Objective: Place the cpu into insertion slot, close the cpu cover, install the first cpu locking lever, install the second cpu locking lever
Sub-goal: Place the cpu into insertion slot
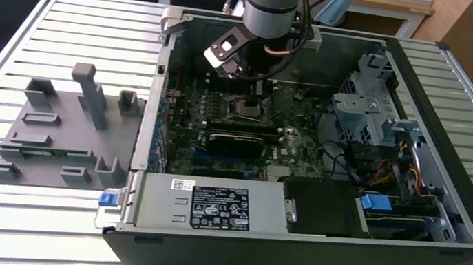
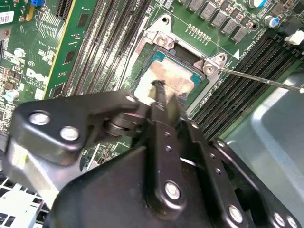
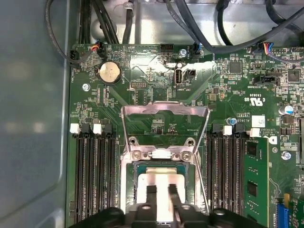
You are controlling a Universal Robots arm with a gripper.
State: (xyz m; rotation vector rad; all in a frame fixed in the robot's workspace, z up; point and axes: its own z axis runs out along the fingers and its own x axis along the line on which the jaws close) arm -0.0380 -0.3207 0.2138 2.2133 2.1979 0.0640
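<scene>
Motherboard insertion slot [image 3: 134, 180] rims the cpu [image 3: 161, 175] (cpu cover [image 3: 165, 108] raised clear), narrowly parted tool [image 3: 162, 188] above.

— See the cpu [image 2: 172, 75]? Silver top, lying flat in the insertion slot [image 2: 148, 52].
— Got it. The gripper [image 2: 159, 90] hangs right over its near edge. Touching or not, I can't tell.
— And that thin metal rod [image 2: 256, 79]?
— It runs from the slot's corner screw out across the long black memory slots [image 2: 237, 95]. There's green board [image 2: 38, 57] on the other side.
</scene>
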